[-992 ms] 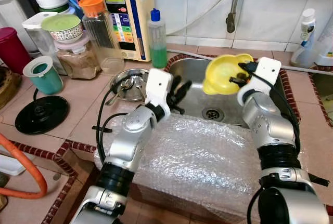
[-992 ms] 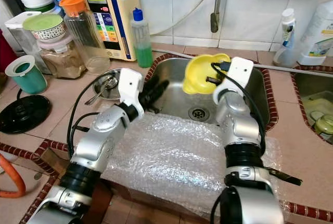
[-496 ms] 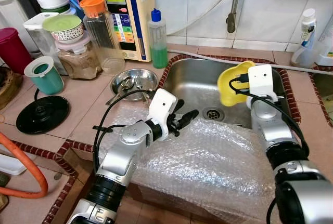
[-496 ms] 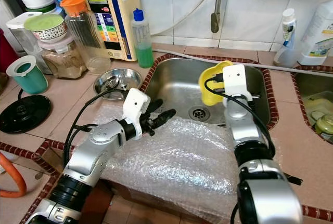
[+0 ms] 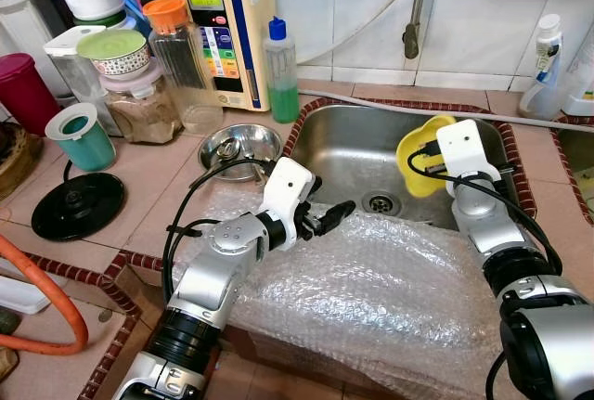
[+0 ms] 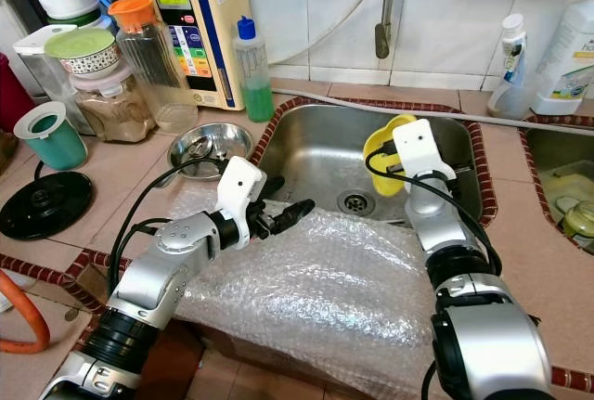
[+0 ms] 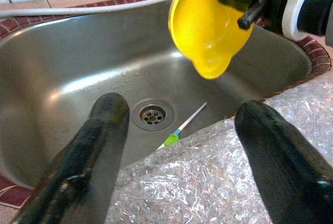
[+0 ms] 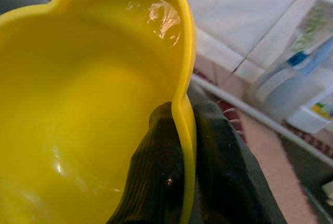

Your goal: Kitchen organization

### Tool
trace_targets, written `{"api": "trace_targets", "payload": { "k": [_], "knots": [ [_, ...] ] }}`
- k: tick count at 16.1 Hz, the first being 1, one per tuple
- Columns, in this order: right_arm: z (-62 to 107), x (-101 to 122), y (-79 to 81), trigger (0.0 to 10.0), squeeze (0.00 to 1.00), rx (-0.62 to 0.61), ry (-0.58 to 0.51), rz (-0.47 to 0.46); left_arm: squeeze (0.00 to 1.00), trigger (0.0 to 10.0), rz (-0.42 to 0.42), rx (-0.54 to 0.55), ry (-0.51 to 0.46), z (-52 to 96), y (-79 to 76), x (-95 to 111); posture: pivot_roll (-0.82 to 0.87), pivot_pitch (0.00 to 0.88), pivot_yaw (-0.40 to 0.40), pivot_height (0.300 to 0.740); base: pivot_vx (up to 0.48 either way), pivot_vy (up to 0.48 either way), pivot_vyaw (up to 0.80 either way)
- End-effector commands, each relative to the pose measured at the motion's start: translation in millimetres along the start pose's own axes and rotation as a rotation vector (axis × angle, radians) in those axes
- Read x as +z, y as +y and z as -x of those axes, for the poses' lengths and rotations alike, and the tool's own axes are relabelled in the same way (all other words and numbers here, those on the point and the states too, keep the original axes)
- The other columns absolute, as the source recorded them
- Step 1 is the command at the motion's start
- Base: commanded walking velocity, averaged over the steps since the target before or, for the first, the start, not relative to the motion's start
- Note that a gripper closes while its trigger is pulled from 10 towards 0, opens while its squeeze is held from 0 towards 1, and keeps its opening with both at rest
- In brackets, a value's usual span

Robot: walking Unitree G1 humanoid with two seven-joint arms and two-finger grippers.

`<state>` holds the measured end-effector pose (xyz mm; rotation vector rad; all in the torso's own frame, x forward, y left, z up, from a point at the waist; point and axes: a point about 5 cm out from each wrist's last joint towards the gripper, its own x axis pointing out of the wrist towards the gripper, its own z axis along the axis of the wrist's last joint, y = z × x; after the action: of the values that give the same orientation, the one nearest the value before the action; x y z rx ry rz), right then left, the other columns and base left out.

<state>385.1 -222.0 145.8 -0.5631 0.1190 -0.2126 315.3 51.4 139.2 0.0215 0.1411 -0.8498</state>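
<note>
Your right gripper [image 8: 182, 146] is pinched on the rim of the yellow bowl [image 5: 419, 154], one finger inside and one outside, holding it tilted above the sink [image 5: 343, 145] near the drain. Your left gripper [image 5: 327, 217] is spread apart with nothing in it, over the bubble wrap [image 5: 371, 279] at the sink's front edge, well apart from the bowl.

Both arms are jointed silver metal shells with black bands between the segments. Each wrist carries a white boxy housing, the left arm [image 5: 227, 261] and the right arm [image 5: 497, 242] alike, with loose black cables looping beside them. Long, black, softly ribbed fingers [image 7: 91, 151] extend from each housing, rounded at their tips.
</note>
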Motion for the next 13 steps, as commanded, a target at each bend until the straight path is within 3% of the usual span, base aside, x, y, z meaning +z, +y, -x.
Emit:
{"api": "trace_targets", "payload": {
  "k": [1,2,3,4,5,13],
  "knots": [
    [-1.6,3.1,3.4,4.6,0.00,0.044,0.003,-0.014,1.00,10.0,-0.017,-0.005,-0.006,2.1,0.8,5.2,0.02,0.000,0.118,0.740,0.000,0.000,0.00],
    [-0.6,-0.5,9.0,10.0,0.15,0.079,0.027,0.000,1.00,10.0,-0.014,0.004,-0.001,2.6,1.5,4.9,0.02,0.000,0.120,0.740,0.000,0.000,0.00],
    [1.1,-3.0,16.2,10.0,0.82,0.121,0.033,0.028,1.00,10.0,-0.015,0.005,0.001,2.5,1.5,5.0,0.03,0.000,0.118,0.740,0.000,0.000,0.00],
    [1.6,-3.5,18.0,10.0,0.82,0.130,0.031,0.040,1.00,10.0,-0.016,0.004,0.002,2.5,1.0,5.0,0.04,0.000,0.115,0.740,0.000,0.000,0.00],
    [2.5,-6.1,19.7,10.0,1.00,0.140,0.043,0.031,1.00,10.0,-0.012,0.001,0.005,2.2,-0.5,3.8,0.04,0.000,0.112,0.740,0.000,0.000,0.00],
    [5.1,-15.3,28.8,10.0,1.00,0.268,0.127,0.000,1.00,10.0,-0.031,-0.004,0.047,3.2,6.4,4.5,0.04,0.000,0.113,0.740,0.000,0.000,0.00]
  ]
}}
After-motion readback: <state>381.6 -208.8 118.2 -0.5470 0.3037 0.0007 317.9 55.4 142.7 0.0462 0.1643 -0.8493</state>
